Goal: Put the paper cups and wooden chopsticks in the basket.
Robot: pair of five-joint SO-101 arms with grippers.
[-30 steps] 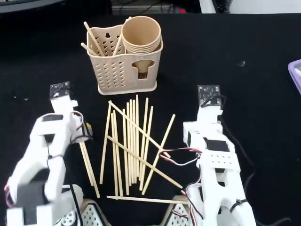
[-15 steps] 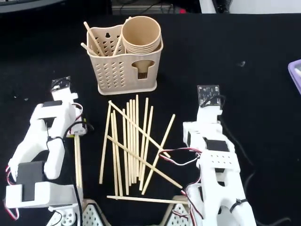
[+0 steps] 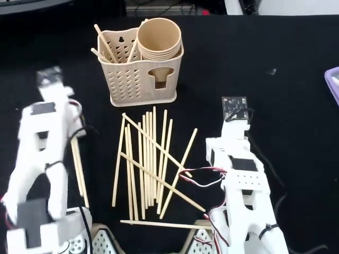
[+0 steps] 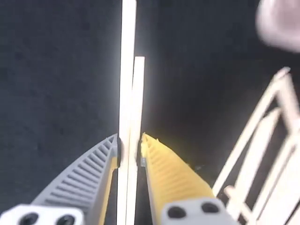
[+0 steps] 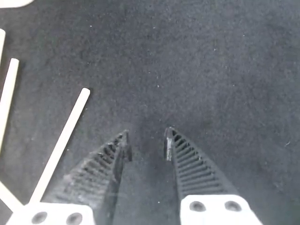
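Left wrist view: my left gripper [image 4: 130, 143] is closed on a pair of wooden chopsticks [image 4: 127, 70], left of the loose chopsticks [image 3: 148, 164]. Bare black counter [image 3: 275, 47] separates them from the basket [image 3: 139, 87], which holds stacked paper cups [image 3: 159, 39]. My right gripper [image 5: 145, 140] stands open above bare counter.

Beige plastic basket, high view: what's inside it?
A stack of tan paper cups fills one compartment; several wooden chopsticks lean in the other. Walls of the beige basket hide their lower ends.
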